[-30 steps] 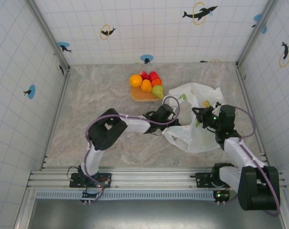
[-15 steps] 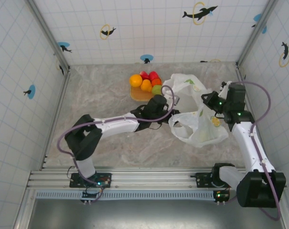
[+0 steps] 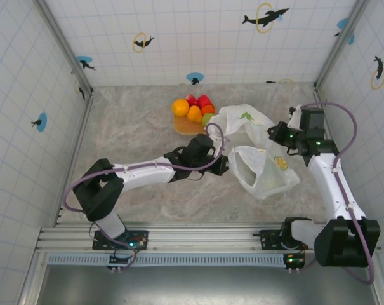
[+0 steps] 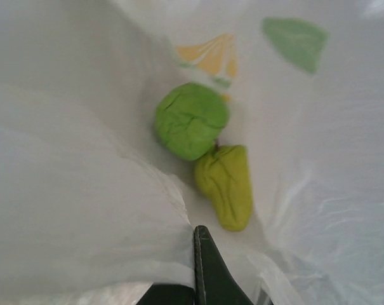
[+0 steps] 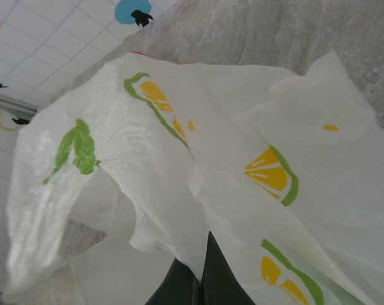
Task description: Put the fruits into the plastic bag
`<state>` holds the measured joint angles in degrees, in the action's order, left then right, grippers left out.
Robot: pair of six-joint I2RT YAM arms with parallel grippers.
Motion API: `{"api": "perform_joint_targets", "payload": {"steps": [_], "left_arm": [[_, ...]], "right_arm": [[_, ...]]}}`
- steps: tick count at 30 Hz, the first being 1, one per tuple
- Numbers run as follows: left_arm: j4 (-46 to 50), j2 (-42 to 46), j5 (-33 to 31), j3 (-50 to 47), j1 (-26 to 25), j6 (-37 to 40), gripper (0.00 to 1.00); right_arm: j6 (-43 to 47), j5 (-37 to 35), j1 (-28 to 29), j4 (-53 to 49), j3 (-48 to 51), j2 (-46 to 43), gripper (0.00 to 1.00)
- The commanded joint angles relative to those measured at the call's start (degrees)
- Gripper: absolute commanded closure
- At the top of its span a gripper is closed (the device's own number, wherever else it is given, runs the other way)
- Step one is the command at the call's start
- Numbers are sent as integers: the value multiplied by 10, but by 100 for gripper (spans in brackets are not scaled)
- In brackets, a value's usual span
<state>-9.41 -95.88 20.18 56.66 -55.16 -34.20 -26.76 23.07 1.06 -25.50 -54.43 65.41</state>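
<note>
Translucent white film printed with lemon slices and green leaves, the plastic bag lies crumpled on the right half of the marble-patterned table, stretched between the two arms. Inside it, the left wrist view shows a round green fruit resting against a yellow-green fruit, the two touching in a fold of the film. The other fruits, orange, red and one green, sit heaped on a tan wooden plate just behind and to the left of the bag, with the green one right at the bag's edge. The left gripper is pinching the bag's left rim; its wrist camera shows the dark fingers pressed together with film bunched around them. The right gripper pinches the bag's right side, and its fingers are together under the draped film.
</note>
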Motion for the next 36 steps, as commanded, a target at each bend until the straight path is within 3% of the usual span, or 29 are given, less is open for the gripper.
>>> {"api": "perform_joint_targets", "payload": {"steps": [1,10,17,22,25,32,36], "left_arm": [[31,12,-29,-34,6,27,93],[51,74,-13,-79,28,83,43],[86,160,42,-99,91,138,20],[104,205,102,-80,146,166,14],[85,223,103,-74,201,143,11],[121,127,-39,17,301,79,10],[124,35,-100,85,336,92,9]], "right_arm": [[14,36,2,21,-17,7,100],[22,53,2,20,-27,20,100],[13,58,6,41,-3,18,100],[10,61,10,52,5,21,100],[11,61,11,55,6,22,100],[6,68,12,73,13,25,100],[4,75,13,75,14,29,100]]}}
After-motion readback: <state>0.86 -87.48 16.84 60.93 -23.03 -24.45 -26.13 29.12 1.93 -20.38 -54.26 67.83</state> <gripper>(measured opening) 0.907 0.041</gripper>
